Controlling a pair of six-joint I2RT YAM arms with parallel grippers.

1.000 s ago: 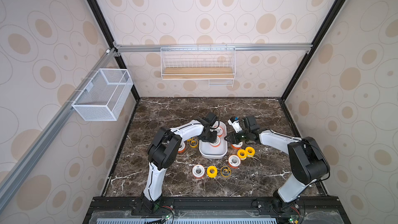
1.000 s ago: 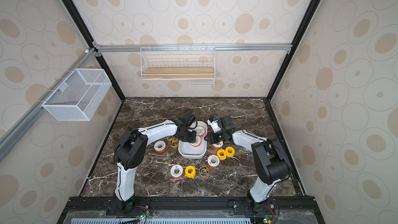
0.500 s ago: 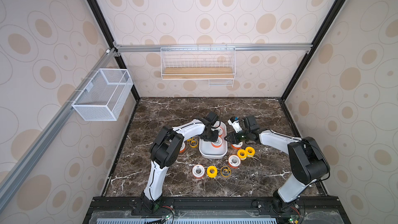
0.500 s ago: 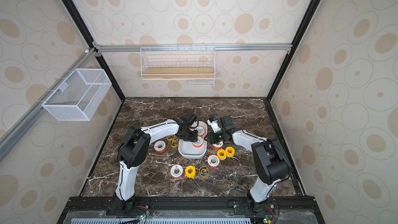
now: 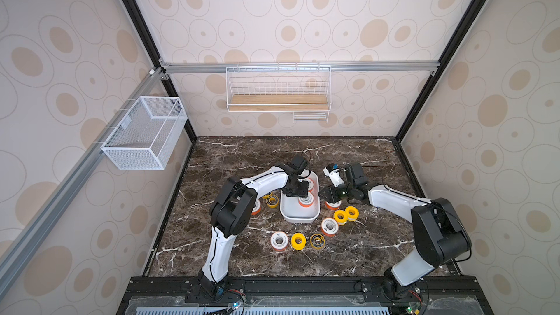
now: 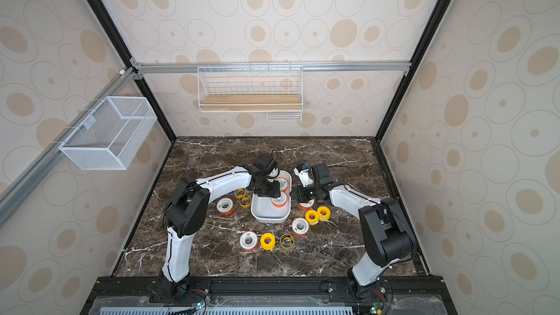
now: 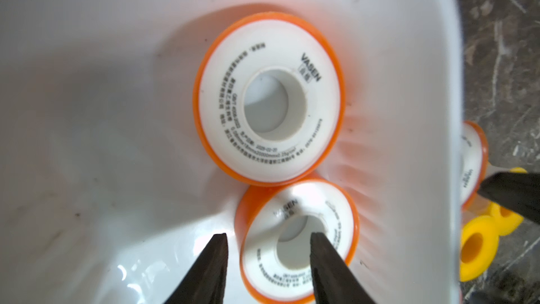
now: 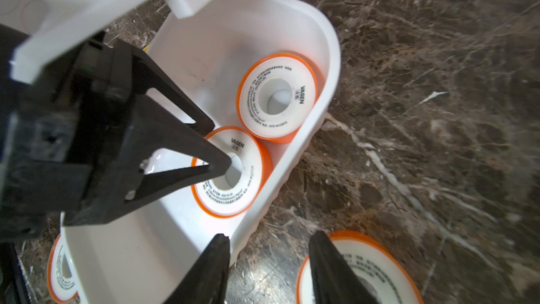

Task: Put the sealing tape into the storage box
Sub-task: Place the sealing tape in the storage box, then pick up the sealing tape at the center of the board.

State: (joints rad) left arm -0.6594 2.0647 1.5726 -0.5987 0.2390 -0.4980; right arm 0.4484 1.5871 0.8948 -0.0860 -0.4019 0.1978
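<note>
since left hand point(image 7: 267, 235) spread, spool point(image 7: 287, 204) lies free in storage box point(image 7: 117, 112); right hand point(image 8: 267, 236) open, empty.

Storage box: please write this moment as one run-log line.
storage box: two white-orange spools inside | left gripper: open, finger in one spool's hole | right gripper: open, outside box

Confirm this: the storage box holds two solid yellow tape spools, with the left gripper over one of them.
One detail is wrong. The left wrist view shows the storage box holding two white-faced spools with orange rims, not solid yellow ones. One spool lies free and the other spool is under the left gripper. A solid yellow spool lies outside, on the table.
</note>
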